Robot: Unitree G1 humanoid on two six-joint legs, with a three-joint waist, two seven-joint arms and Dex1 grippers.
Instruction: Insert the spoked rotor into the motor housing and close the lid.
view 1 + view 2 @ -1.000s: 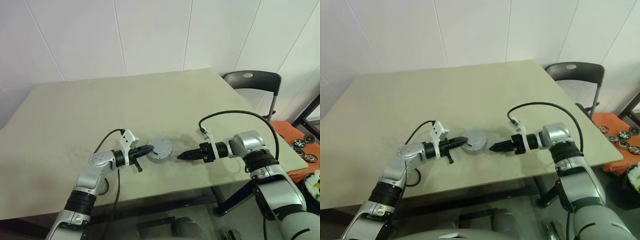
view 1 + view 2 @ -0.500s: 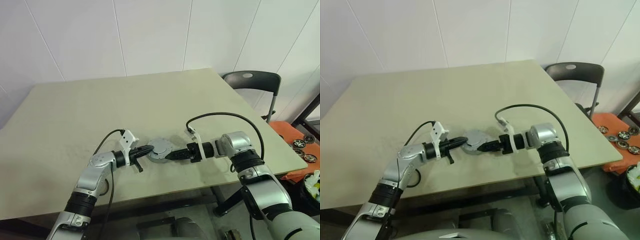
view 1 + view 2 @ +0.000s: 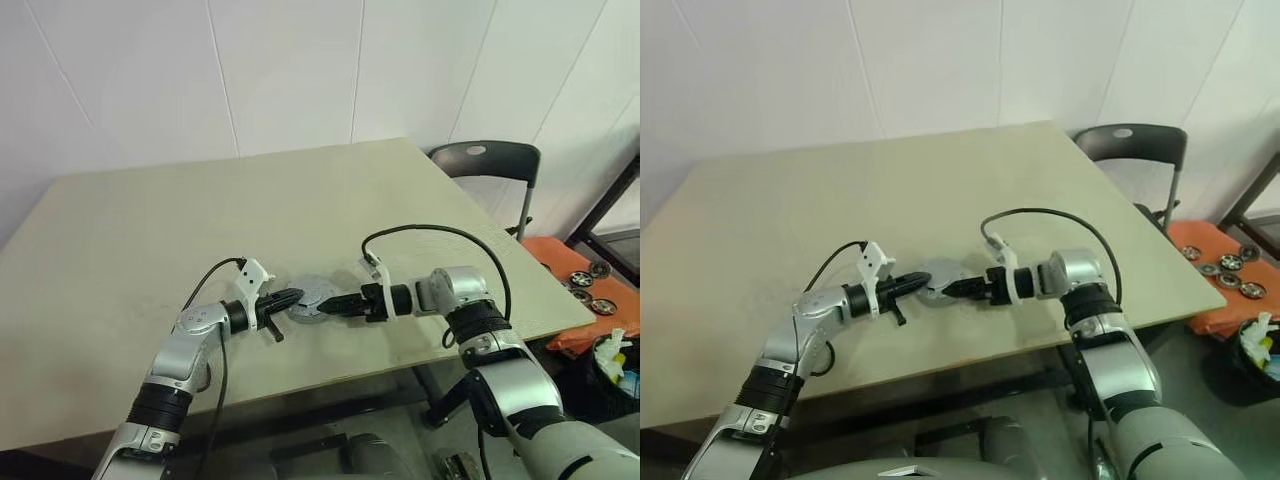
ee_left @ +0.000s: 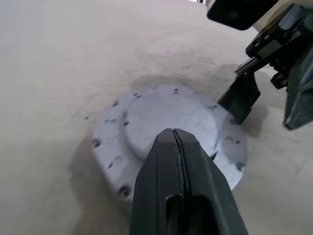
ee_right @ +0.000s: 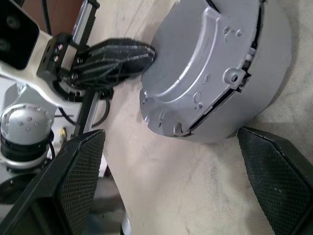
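The silver-grey lid (image 4: 168,120) lies on top of the motor housing (image 5: 261,90), a round silver stack on the table near its front edge. The seam between the two shows in the right wrist view. My left gripper (image 3: 297,296) is shut, and its joined fingertips (image 4: 175,147) rest at the lid's left edge. From the opposite side comes my right gripper (image 3: 323,301), open wide, with one finger (image 5: 73,181) on each side of the housing and apart from it. The spoked rotor is hidden.
The beige table (image 3: 150,220) stretches far behind and to the left. A dark chair (image 3: 485,165) stands past its right corner. An orange surface (image 3: 580,290) with several small wheels sits lower at the far right.
My right gripper has moved left across the table to the housing, and its open fingers now straddle it. The left gripper has stayed at the lid's edge.
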